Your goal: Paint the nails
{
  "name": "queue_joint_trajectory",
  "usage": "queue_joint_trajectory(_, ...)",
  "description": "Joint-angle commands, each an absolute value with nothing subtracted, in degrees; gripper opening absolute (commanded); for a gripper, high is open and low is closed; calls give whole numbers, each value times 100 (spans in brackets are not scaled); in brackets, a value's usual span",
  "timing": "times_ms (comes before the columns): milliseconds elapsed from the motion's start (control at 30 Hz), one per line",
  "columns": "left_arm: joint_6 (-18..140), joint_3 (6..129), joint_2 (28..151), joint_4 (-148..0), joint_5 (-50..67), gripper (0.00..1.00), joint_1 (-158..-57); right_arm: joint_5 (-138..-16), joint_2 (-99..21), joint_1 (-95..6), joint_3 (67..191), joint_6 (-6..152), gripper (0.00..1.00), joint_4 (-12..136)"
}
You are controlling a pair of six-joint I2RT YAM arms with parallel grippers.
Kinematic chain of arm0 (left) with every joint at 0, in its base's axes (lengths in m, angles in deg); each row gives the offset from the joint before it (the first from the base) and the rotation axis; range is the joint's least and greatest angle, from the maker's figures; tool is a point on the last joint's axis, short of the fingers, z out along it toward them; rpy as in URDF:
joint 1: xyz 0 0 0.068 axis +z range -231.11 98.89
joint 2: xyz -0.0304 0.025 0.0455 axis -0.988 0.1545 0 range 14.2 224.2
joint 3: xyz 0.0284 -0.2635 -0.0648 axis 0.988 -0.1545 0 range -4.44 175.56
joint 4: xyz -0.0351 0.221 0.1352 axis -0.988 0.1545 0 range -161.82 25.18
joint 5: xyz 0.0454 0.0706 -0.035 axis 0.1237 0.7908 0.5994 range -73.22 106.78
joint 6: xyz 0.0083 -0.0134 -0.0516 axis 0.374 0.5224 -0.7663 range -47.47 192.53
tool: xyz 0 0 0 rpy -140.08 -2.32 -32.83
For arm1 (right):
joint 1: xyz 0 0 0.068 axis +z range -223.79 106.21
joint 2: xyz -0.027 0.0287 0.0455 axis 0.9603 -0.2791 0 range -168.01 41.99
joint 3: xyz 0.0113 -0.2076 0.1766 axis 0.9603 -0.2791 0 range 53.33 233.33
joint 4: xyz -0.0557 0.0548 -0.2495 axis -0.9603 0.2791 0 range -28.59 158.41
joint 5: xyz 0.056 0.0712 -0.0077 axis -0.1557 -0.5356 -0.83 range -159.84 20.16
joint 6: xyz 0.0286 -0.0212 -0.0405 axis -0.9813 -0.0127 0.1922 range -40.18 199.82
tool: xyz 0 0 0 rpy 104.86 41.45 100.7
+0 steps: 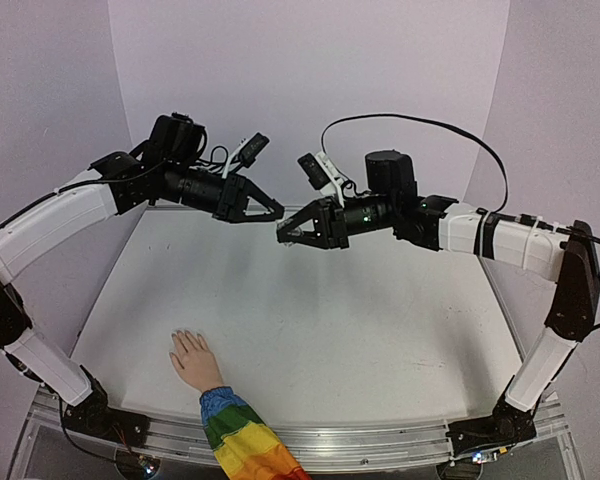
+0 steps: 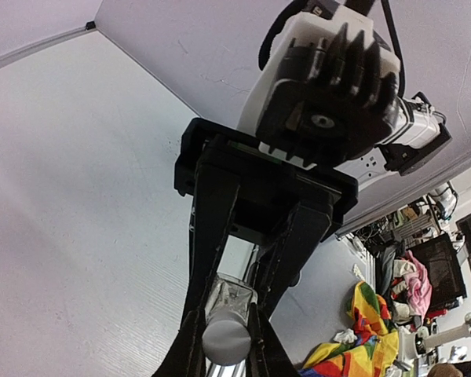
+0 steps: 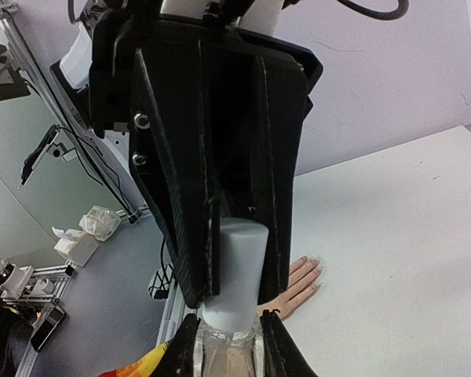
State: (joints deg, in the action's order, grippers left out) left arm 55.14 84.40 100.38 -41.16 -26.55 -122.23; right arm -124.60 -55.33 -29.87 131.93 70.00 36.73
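Two claws: both meet in mid-air above the far half of the worktop [image 1: 360, 330], tip to tip.
Left claw [image 2: 222, 357]: clenched on the white cap [image 3: 237, 263].
Right claw [image 3: 228, 353]: clenched on the clear bottle [image 2: 229, 298] just below that cap.
Nails [image 1: 185, 333]: on the mannequin hand [image 1: 192, 358], lying flat near the worktop's near-left corner with fingers pointing away from the arm bases, well apart from both claws.
Sleeve [image 1: 242, 435]: rainbow-striped, running over the near edge rail [image 1: 380, 445].
Done so far: bottle lifted and held at both ends; the cap appears to sit on it, not yet drawn off.
Left to do: by my reading nearly everything. Open the bottle, carry the brush down to the hand, and coat each nail; they look pale and unpainted.
Open room: a wide bare stretch of worktop lies between the claws and the hand, so a descent toward it looks unobstructed.
Edges: the hand sits close to the near rail and the left arm's lower links, so that arm would have to fold back tightly to reach it.
Walls: pale backdrop behind and to both sides, close to the elbows.
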Motion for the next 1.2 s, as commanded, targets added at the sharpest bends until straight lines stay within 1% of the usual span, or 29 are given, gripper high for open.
queue_joint_trajectory(0,5589,8708,10019,-4181,-2560,4,-12189,-12520,-5470,-2985,13446,7115,0,3521)
queue_joint_trajectory(100,5644,8714,9965,-4167,-2457,0,-12194,-12381,-5452,-2985,13420,7174,0,3575)
queue_joint_trajectory(300,5692,8622,9732,-4184,-1916,0,-12189,-11841,-5302,-2981,13230,7366,0,3619)
queue_joint_trajectory(433,5523,8587,9707,-4261,-1816,0,-12189,-11598,-5273,-2970,13173,7435,0,3576)
queue_joint_trajectory(600,5250,8484,9621,-4443,-1627,0,-12189,-10912,-5181,-2874,13033,7547,0,3406)
queue_joint_trajectory(733,5231,8429,9603,-4523,-1624,0,-12189,-10879,-5122,-2863,12863,7407,0,2963)
queue_joint_trajectory(1167,5298,8410,9554,-4536,-1494,0,-12149,-10976,-5040,-2866,12657,7356,0,2889)
